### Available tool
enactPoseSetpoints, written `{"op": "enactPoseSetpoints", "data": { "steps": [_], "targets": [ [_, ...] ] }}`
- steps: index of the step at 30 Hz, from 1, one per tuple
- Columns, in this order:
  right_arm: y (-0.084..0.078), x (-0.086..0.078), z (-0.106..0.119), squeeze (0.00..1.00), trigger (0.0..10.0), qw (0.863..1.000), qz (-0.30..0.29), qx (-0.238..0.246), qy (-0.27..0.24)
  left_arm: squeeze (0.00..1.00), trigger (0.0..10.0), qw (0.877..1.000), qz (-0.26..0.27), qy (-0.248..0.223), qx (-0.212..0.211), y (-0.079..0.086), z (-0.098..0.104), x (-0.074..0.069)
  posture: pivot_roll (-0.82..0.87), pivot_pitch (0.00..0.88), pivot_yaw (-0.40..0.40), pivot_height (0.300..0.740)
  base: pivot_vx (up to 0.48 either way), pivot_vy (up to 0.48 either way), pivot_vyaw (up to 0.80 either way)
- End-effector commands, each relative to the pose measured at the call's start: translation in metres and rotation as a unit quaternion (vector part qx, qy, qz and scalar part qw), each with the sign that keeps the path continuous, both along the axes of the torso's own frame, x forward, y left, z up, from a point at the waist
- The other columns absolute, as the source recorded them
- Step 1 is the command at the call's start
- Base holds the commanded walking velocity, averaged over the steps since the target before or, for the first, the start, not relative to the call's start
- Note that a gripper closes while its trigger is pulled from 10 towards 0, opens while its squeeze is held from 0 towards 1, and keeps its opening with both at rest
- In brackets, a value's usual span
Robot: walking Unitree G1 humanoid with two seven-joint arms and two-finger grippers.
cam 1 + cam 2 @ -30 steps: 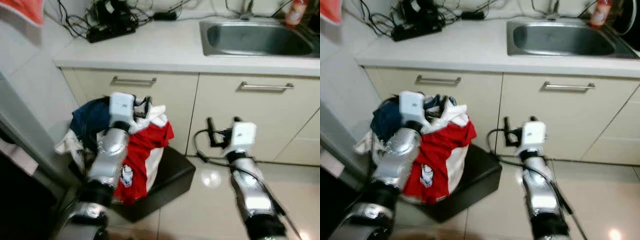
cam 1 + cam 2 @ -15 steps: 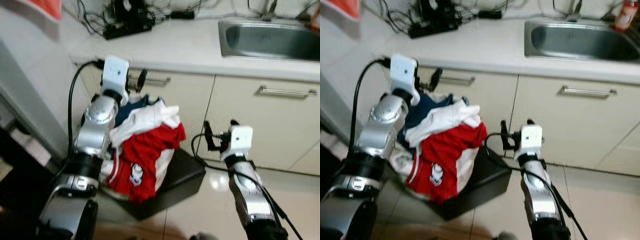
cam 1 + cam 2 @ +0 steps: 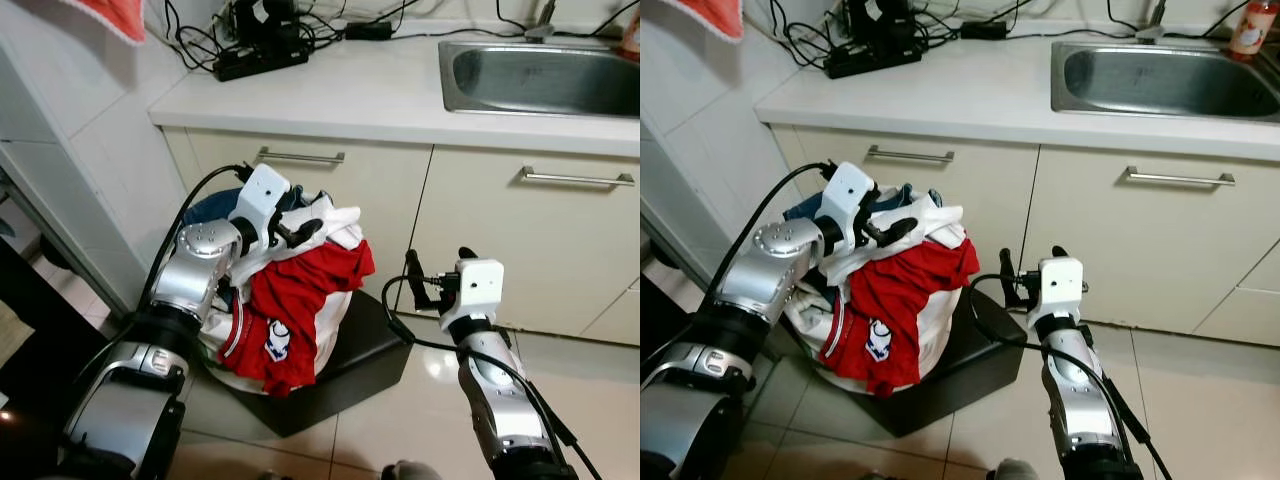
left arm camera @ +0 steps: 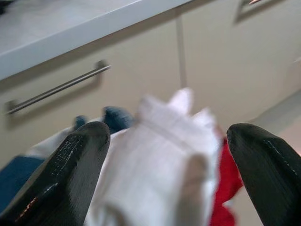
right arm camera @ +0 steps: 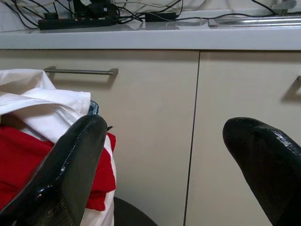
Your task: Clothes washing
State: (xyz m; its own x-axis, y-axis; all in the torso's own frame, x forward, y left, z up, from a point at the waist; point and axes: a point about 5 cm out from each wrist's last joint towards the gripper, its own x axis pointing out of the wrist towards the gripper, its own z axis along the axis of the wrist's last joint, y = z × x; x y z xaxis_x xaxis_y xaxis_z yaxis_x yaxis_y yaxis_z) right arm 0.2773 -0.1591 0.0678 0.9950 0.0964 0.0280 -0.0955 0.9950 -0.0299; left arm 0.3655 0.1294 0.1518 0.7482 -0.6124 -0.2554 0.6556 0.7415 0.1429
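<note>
A heap of laundry sits on a low black box point(image 3: 345, 372) in front of the kitchen cabinets. A red garment point(image 3: 300, 300) hangs down the front, a white one point(image 3: 330, 218) lies on top, and a blue one point(image 3: 208, 210) is at the back. My left gripper point(image 3: 296, 229) is open just over the top of the heap, its black fingertips point(image 4: 80, 160) on either side of the white cloth point(image 4: 160, 150) with nothing held. My right gripper point(image 3: 437, 270) hangs open in the air to the right of the heap, facing the cabinet door point(image 5: 155, 117).
The cabinet fronts with metal handles point(image 3: 300, 156) stand right behind the heap. Above are the worktop point(image 3: 340, 90), a steel sink point(image 3: 540, 75) and a power strip with tangled cables point(image 3: 255, 45). A tiled wall point(image 3: 90, 160) stands at the left, and glossy floor tiles point(image 3: 410, 430) lie to the right.
The camera has shifted. My left gripper, up near the cabinet handle half a second ago, has come down onto the top of the heap. The right gripper has kept its place.
</note>
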Motion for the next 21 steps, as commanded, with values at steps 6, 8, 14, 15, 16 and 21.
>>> {"op": "enactPoseSetpoints", "data": {
  "steps": [6, 8, 14, 15, 16, 21],
  "targets": [
    [-0.004, -0.003, 0.003, 0.00, 10.0, 1.000, -0.006, -0.003, -0.006, 1.00, 10.0, 0.999, -0.028, -0.029, 0.010, 0.010, 0.028, 0.005, -0.24, 0.000, 0.113, 0.740, 0.000, 0.000, 0.00],
    [-0.004, -0.004, 0.003, 0.00, 10.0, 1.000, -0.007, -0.004, -0.005, 1.00, 10.0, 0.998, -0.051, -0.022, 0.026, 0.003, 0.022, 0.002, -0.24, 0.000, 0.113, 0.740, 0.000, 0.000, 0.00],
    [-0.004, -0.004, 0.005, 0.00, 10.0, 1.000, -0.008, -0.005, -0.006, 0.00, 10.0, 0.996, -0.086, -0.006, 0.023, -0.012, 0.013, -0.003, -0.25, 0.000, 0.114, 0.740, 0.000, 0.000, 0.00],
    [-0.005, -0.005, 0.005, 0.00, 10.0, 1.000, -0.010, -0.005, -0.006, 0.00, 10.0, 0.997, -0.073, -0.006, 0.031, -0.012, 0.010, 0.000, -0.25, 0.000, 0.114, 0.740, 0.000, 0.000, 0.00],
    [-0.005, -0.006, 0.005, 0.00, 10.0, 1.000, -0.010, -0.005, -0.006, 0.00, 10.0, 0.997, -0.070, -0.006, 0.032, -0.012, 0.009, 0.001, -0.26, 0.000, 0.115, 0.740, 0.000, 0.000, 0.00],
    [-0.007, -0.007, 0.005, 0.00, 10.0, 1.000, -0.013, -0.007, -0.005, 0.00, 10.0, 0.997, -0.060, -0.007, 0.053, -0.013, 0.002, 0.004, -0.27, 0.000, 0.116, 0.740, 0.000, 0.000, 0.00]
  ]
}}
